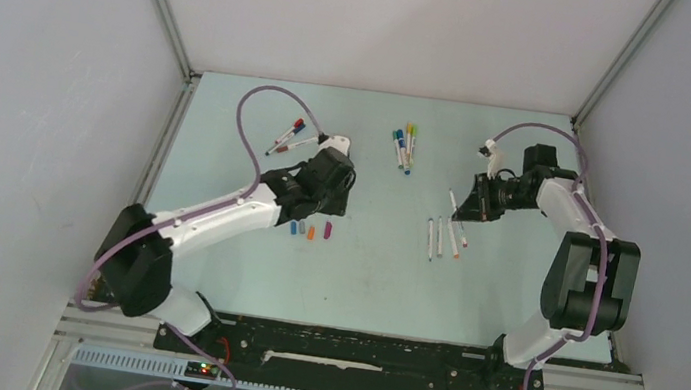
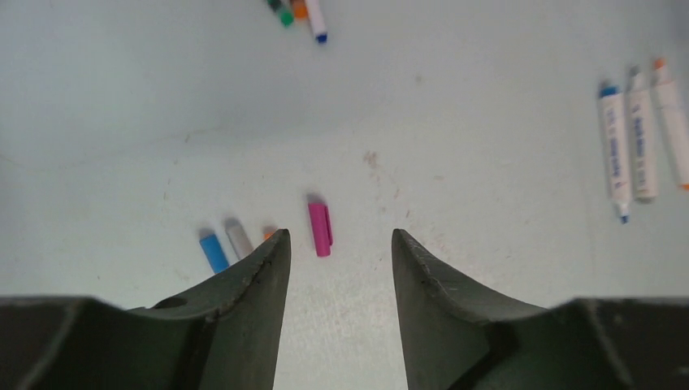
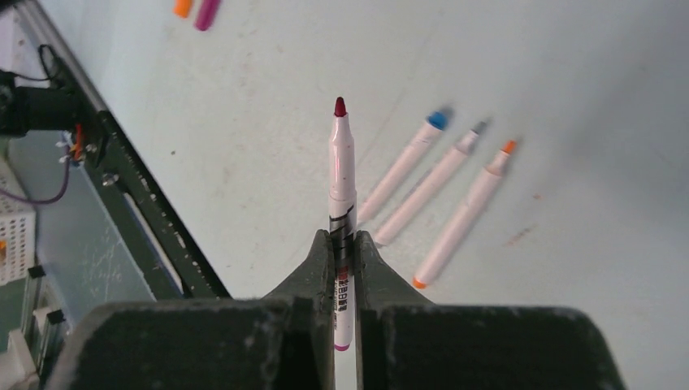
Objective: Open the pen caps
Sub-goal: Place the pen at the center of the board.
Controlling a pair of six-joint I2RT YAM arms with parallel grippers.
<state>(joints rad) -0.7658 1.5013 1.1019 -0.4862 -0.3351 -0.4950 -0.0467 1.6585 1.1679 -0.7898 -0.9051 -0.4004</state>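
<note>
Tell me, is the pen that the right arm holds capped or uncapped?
Uncapped: the pen in the right end effector shows a bare dark-red tip, with no cap over it.

Top external: you look steeply down from above and behind the arm bases onto the whole table. Left wrist: close, facing down past its fingers. Right wrist: likewise. Both wrist views share three uncapped pens.

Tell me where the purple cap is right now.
The purple cap lies loose on the table in the left wrist view, just ahead of the open left gripper, rightmost in a row with the blue cap.
</note>
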